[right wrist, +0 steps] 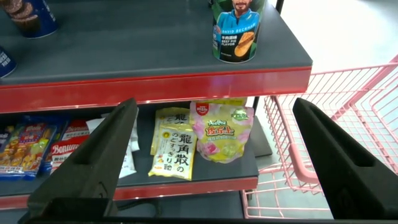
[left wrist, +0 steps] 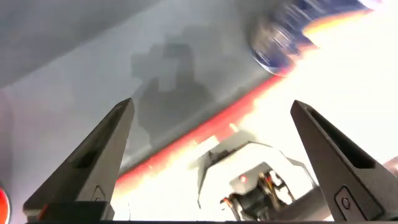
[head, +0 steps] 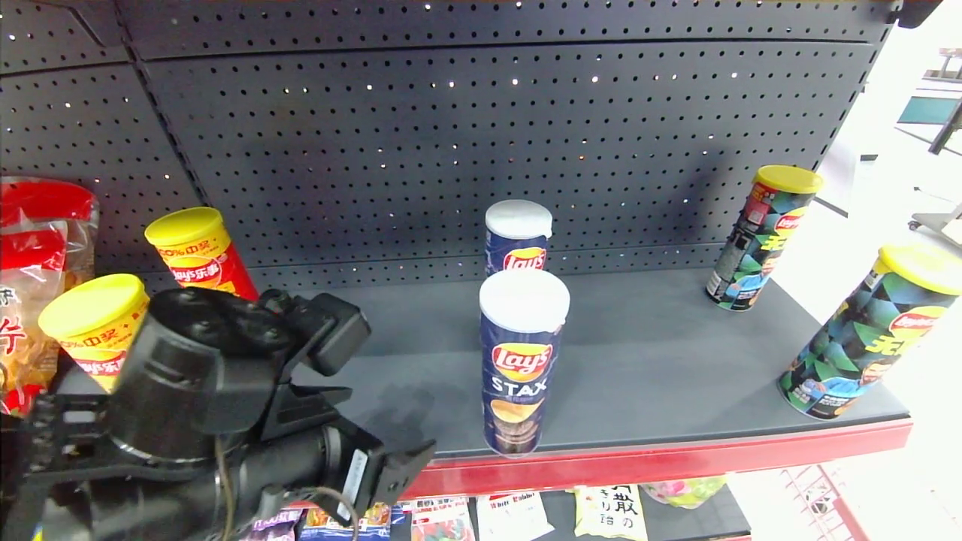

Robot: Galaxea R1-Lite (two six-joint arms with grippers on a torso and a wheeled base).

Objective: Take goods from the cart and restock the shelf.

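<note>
The dark grey shelf (head: 661, 361) with a red front edge carries two blue chip cans, one at the front (head: 522, 361) and one behind it (head: 517, 237). My left arm (head: 225, 406) sits low at the front left of the shelf. Its gripper (left wrist: 211, 104) is open and holds nothing, with the red shelf edge and a blurred blue can (left wrist: 280, 37) beyond it. My right gripper (right wrist: 214, 102) is also open and holds nothing, in front of the lower shelf. The pink wire cart (right wrist: 348, 143) stands beside that shelf.
Two green-and-black cans with yellow lids (head: 763, 237) (head: 872, 334) stand at the shelf's right end. Two red cans with yellow lids (head: 199, 252) (head: 94, 327) and snack bags (head: 30, 285) are at the left. The lower shelf holds a yellow packet (right wrist: 174, 146) and a candy bag (right wrist: 222, 130).
</note>
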